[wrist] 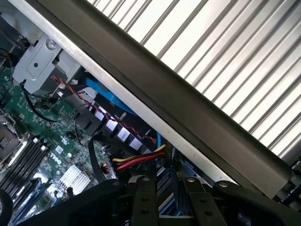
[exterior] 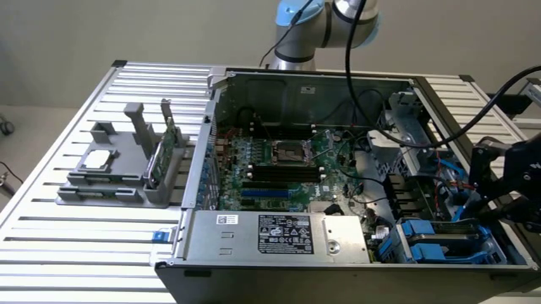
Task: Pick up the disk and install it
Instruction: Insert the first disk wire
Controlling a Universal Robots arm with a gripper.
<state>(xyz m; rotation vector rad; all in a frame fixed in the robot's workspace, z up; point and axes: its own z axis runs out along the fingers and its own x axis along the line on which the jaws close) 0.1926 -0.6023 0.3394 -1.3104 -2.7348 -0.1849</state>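
Note:
The disk [exterior: 445, 233], a grey drive framed by a blue plastic carrier, lies in the drive bay at the near corner of the open computer case [exterior: 211, 120], on the exterior view's right. My black gripper [exterior: 492, 212] hangs over the case's wall, just above the disk and to its right, with dark cables trailing from it. In the wrist view my gripper [wrist: 167, 207] points down inside the case wall [wrist: 188, 113], and a patch of blue carrier [wrist: 164, 195] shows beneath it. Whether it touches the disk is hidden.
A grey fixture [exterior: 114, 180] on the slatted table [exterior: 76, 253] at the exterior view's left holds a small silver chip [exterior: 99, 159] and an upright green card [exterior: 161, 152]. The case holds the motherboard [exterior: 287, 164], the power supply [exterior: 279, 233] and loose cables [exterior: 439, 171].

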